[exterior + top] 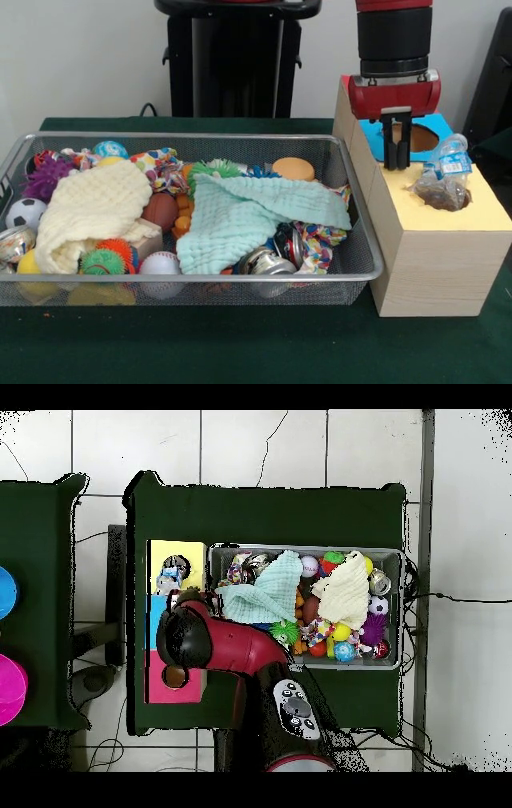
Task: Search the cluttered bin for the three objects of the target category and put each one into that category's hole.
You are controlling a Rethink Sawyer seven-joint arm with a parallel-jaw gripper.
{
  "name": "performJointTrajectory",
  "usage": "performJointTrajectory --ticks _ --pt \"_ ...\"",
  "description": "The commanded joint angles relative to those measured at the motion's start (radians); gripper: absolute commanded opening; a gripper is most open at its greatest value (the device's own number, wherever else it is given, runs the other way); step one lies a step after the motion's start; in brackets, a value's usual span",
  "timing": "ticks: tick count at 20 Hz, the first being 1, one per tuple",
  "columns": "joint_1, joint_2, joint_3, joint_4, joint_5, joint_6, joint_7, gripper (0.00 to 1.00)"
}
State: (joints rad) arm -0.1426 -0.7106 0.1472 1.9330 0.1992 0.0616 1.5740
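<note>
The pincer point(397, 152) hangs straight down over the box point(436, 264), above its blue section, with its black fingers close together and nothing between them; I judge it clenched and empty. Just past its tips lies the blue section's round hole point(420, 138). A crumpled clear plastic bottle point(445, 180) with a blue label sits in the yellow section's hole, half sunk, its upper part poking out. It lies just beside the pincer, on the side nearer the camera and a little to the right in the front view.

The relation that matters now is the other way: the bin point(352, 276) stands to the left of the box in the front view, touching or nearly touching it, and the pincer is clear of it. Any further bottle must be sought there, so the next move calls for a swing across to the bin and a descent.

No second bottle shows plainly. Two cloths, a green one point(240, 220) and a cream one point(92, 212), cover much of the heap and may hide one. Crushed cans point(268, 260) glint under the green cloth's edge, and balls and rope toys fill the rest.

From overhead, the arm point(235, 649) reaches over the box point(175, 684), and the bottle point(173, 571) shows on the yellow part.
</note>
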Motion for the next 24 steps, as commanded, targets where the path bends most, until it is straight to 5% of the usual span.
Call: performJointTrajectory --ticks 1,14,15,24 --pt "0.0 0.051 -0.009 0.136 -0.049 0.185 0.12 0.0" --pt "-0.003 0.028 -0.023 0.116 -0.081 0.176 0.085 0.0" --pt "-0.001 0.027 -0.028 0.116 -0.077 0.181 0.1 1.0" --pt "0.018 0.015 -0.056 0.086 -0.094 0.249 0.088 1.0"
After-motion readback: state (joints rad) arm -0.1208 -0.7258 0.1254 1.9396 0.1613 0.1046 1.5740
